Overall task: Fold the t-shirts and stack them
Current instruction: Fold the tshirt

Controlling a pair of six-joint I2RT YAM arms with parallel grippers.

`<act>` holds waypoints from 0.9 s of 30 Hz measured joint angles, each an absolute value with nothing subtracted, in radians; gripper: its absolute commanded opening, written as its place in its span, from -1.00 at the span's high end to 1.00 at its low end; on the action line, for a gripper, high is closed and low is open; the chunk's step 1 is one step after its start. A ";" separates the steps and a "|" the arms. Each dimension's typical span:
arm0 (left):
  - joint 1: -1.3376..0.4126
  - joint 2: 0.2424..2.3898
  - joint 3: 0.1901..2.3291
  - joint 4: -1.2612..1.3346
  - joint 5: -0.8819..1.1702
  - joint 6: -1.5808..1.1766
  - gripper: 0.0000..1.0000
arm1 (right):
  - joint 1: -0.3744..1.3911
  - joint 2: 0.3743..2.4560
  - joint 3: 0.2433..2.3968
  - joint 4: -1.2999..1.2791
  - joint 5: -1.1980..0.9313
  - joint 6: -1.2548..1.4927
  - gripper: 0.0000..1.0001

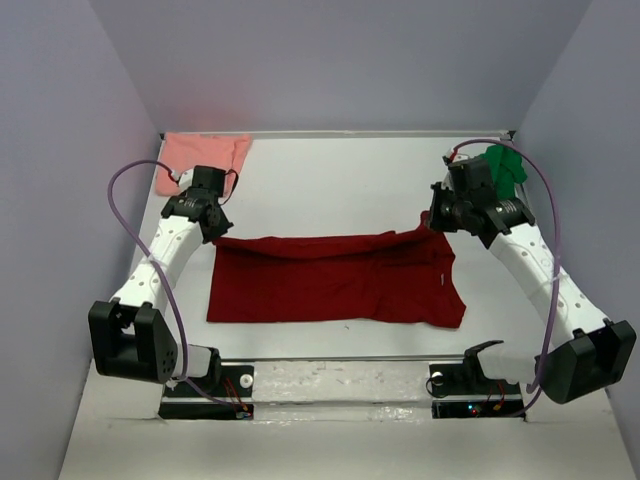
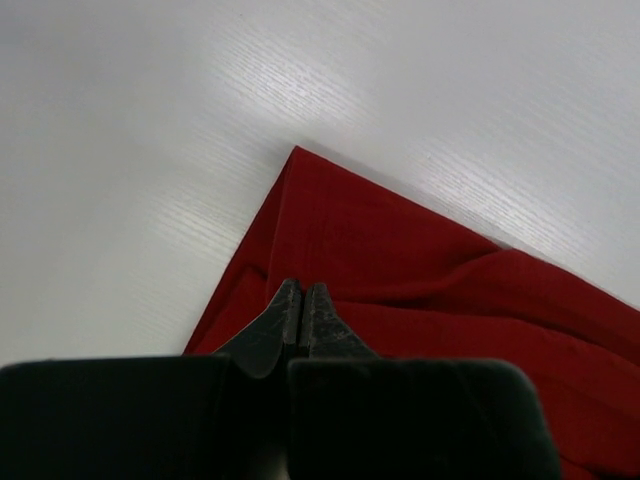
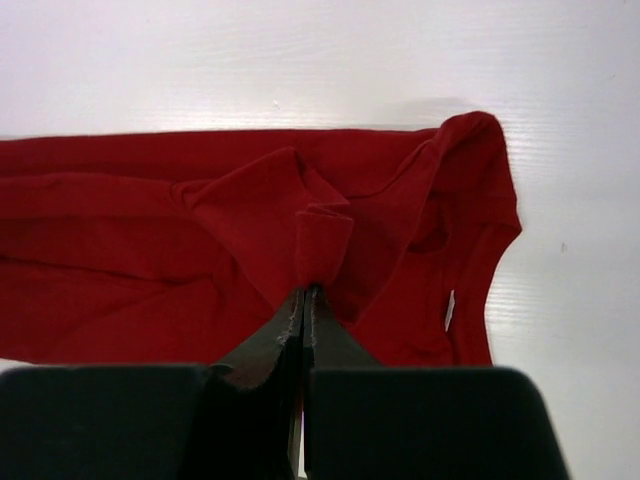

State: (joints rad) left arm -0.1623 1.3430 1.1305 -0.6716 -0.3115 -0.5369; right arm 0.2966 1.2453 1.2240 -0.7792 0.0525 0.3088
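No text, brand or number is legible anywhere, and the small white tag (image 3: 450,310) on the dark red t-shirt (image 3: 150,240) (by its neckline) is too small to read.

Right gripper (image 3: 303,292) pinched shut on a raised fold of red shirt (image 3: 150,250), table (image 3: 300,60) white.

We're seeing a plain dark red shirt (image 1: 335,280) on the white table (image 1: 330,185), a salmon pink shirt (image 1: 195,155), a bright green shirt (image 1: 507,165) and purple cables (image 1: 113,190).
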 measured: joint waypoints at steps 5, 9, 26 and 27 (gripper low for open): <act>-0.184 1.333 1.110 -0.699 -0.307 -0.579 1.00 | 0.344 1.221 1.202 -0.798 0.072 0.335 1.00; -0.196 1.324 1.103 -0.724 -0.310 -0.608 1.00 | 0.358 1.212 1.201 -0.818 0.088 0.348 1.00; -0.203 1.341 1.056 -0.813 -0.347 -0.741 0.85 | 0.368 1.142 1.200 -0.884 0.120 0.383 1.00; -0.203 1.345 1.055 -0.814 -0.344 -0.745 0.85 | 0.368 1.139 1.198 -0.884 0.120 0.386 1.00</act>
